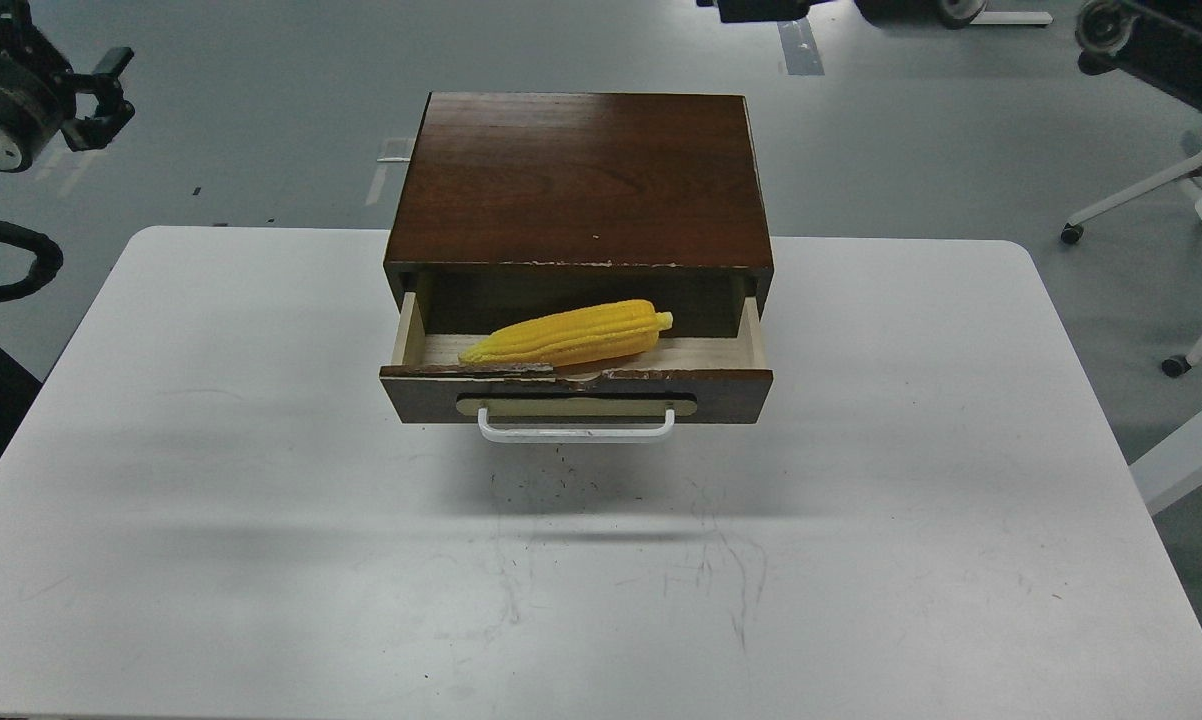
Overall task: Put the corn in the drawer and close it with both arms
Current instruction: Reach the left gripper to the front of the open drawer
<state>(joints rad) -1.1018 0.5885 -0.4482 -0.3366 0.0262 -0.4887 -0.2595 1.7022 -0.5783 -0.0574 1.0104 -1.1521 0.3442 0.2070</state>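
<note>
The yellow corn [571, 333] lies lengthwise inside the open drawer [731, 382], tip to the left, with nothing holding it. The drawer is pulled out of the dark wooden box [581, 180], and its white bar handle [576, 434] faces me. My left gripper [111, 90] is open and empty, raised at the far upper left, well away from the box. Of my right arm [1161, 40] only black parts show along the top edge; its gripper is out of view.
The box stands at the back middle of the white table [261, 450]. White wheeled furniture legs [1141, 200] stand on the grey floor beyond the table's right side.
</note>
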